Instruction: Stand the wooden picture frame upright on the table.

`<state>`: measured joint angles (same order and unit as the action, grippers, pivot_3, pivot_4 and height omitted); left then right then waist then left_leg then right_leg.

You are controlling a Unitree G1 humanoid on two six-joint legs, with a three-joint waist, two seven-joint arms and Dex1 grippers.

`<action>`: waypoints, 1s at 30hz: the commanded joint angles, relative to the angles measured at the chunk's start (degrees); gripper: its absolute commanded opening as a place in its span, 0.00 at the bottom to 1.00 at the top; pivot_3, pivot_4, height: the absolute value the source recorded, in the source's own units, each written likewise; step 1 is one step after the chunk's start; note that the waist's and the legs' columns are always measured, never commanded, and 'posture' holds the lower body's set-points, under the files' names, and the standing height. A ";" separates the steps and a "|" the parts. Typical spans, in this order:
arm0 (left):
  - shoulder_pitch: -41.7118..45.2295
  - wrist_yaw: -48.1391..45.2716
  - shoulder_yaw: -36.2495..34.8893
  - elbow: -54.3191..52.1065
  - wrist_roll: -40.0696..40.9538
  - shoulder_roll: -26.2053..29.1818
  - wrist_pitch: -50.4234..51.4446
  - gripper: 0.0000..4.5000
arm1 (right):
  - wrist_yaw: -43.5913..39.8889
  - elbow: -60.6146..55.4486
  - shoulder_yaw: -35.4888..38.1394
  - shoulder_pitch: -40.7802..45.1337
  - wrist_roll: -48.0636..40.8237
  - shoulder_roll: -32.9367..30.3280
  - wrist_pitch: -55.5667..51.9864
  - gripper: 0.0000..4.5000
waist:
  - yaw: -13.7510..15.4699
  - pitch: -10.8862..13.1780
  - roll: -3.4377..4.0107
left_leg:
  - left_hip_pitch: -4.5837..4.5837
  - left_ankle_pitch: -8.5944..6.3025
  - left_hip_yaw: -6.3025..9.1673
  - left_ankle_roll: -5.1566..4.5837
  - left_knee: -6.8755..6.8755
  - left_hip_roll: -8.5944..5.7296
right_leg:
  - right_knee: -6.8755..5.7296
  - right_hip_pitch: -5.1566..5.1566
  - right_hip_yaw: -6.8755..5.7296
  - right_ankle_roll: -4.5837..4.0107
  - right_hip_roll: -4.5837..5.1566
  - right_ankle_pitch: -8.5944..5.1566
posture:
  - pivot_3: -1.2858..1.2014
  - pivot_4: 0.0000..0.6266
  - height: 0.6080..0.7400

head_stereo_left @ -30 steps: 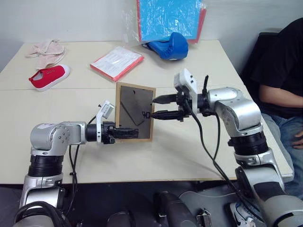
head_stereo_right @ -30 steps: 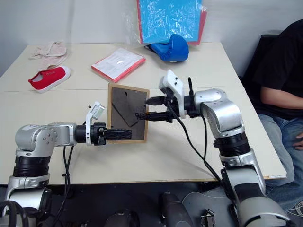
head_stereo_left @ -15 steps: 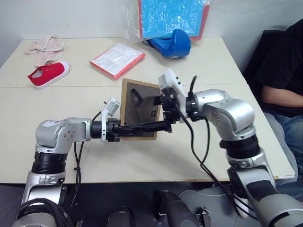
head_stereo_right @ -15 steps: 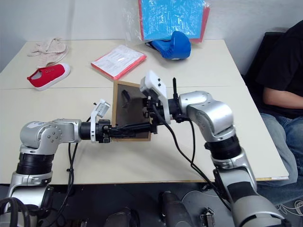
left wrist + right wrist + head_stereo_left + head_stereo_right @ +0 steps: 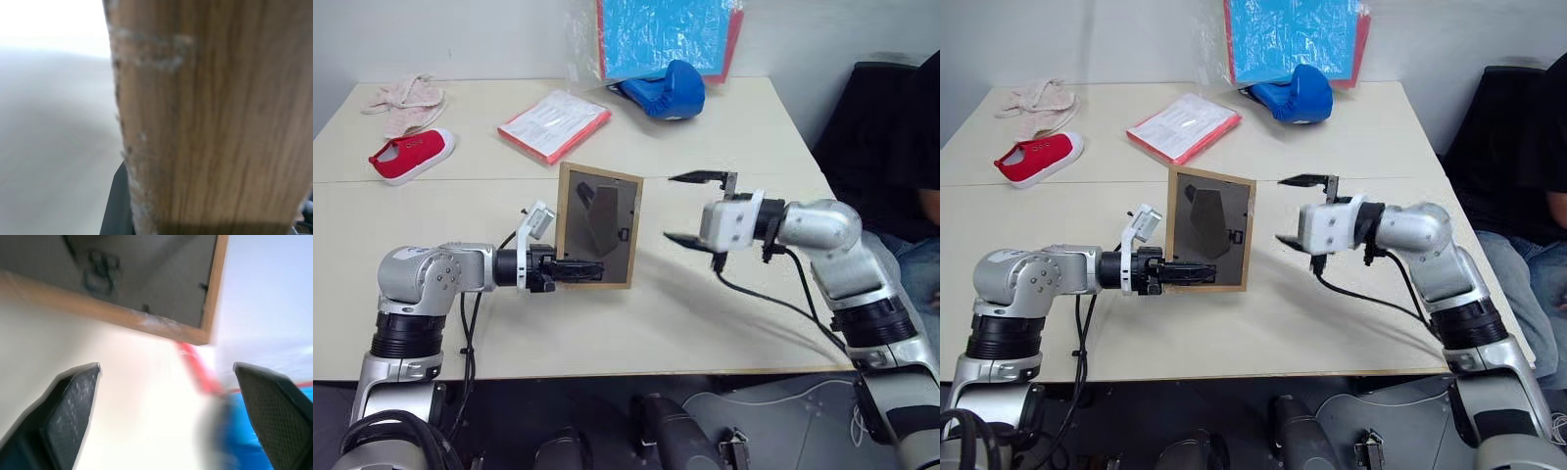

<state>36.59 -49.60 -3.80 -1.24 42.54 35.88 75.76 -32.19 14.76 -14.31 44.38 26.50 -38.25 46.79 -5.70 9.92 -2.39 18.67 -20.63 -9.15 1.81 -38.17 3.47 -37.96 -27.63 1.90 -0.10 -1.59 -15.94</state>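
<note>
- Nearest the front edge of the worktop [image 5: 724, 333], the left gripper [image 5: 579, 269] is clamped on the lower edge of the wooden picture frame [image 5: 598, 226] — upright, dark back and easel stand toward me, mid-worktop.
- The right gripper [image 5: 696, 208] hangs just beside it, fingers spread wide, holding nothing.
- Best to check that the easel leg bears weight before easing the clamp off slowly.
- A second ago the right gripper was at the back panel; it has since pulled clear.
- Beyond, near the far edge, lies a red-edged booklet [image 5: 555, 125].
</note>
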 commanded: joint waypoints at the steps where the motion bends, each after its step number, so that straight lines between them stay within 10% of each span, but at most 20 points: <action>1: 3.36 -1.42 -1.50 -0.75 3.08 0.03 1.09 0.19 | 24.91 7.82 -3.39 6.12 20.74 1.84 12.58 1.00 | -0.52 0.03 -0.05 | -0.01 0.01 -0.02 0.01 -0.01 0.00 | -0.02 0.00 0.03 0.00 0.00 0.00 | 0.52 0.24 1.00; 4: 4.22 -1.97 -1.09 -0.67 3.90 0.22 2.16 0.19 | 39.33 13.54 -7.55 11.24 31.21 4.45 11.74 1.00 | -1.01 0.03 -0.05 | -0.09 0.05 -0.11 0.05 0.00 0.00 | -0.10 0.01 0.10 0.00 0.00 0.01 | 0.52 0.24 1.00; 9: 4.84 -2.95 -1.24 -0.29 5.44 1.09 3.90 0.19 | 54.79 21.62 -13.65 16.90 40.44 5.91 7.80 0.73 | -1.04 0.03 -0.05 | -0.28 0.12 -0.18 0.19 0.09 0.01 | -0.37 0.00 0.11 -0.16 -0.01 -0.08 | 0.52 0.24 1.00; 19: 3.25 -3.64 -2.34 -1.16 6.47 4.82 3.54 0.19 | 67.48 25.56 -19.74 21.82 44.02 3.77 8.73 0.44 | -1.48 0.03 -0.05 | -0.33 0.15 -0.18 0.23 0.06 -0.01 | -0.51 0.01 0.14 -0.18 -0.01 -0.09 | 0.52 0.24 1.00; 30: -7.18 -7.79 -17.37 -10.96 9.85 22.28 0.04 0.95 | 61.32 26.91 -19.91 23.53 35.65 1.92 14.00 0.28 | -2.95 0.14 -0.25 | -0.34 0.20 -0.10 0.33 0.12 0.01 | -0.59 -0.03 0.14 -0.24 -0.04 -0.13 | 0.52 0.24 1.00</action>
<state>30.22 -56.03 -16.54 -8.64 50.64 56.49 77.03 29.99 42.61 -37.33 66.70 66.64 -35.97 59.22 -8.65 10.06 -2.64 18.35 -20.42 -9.23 2.13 -38.04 3.47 -38.49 -27.67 2.03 -0.36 -1.63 -16.08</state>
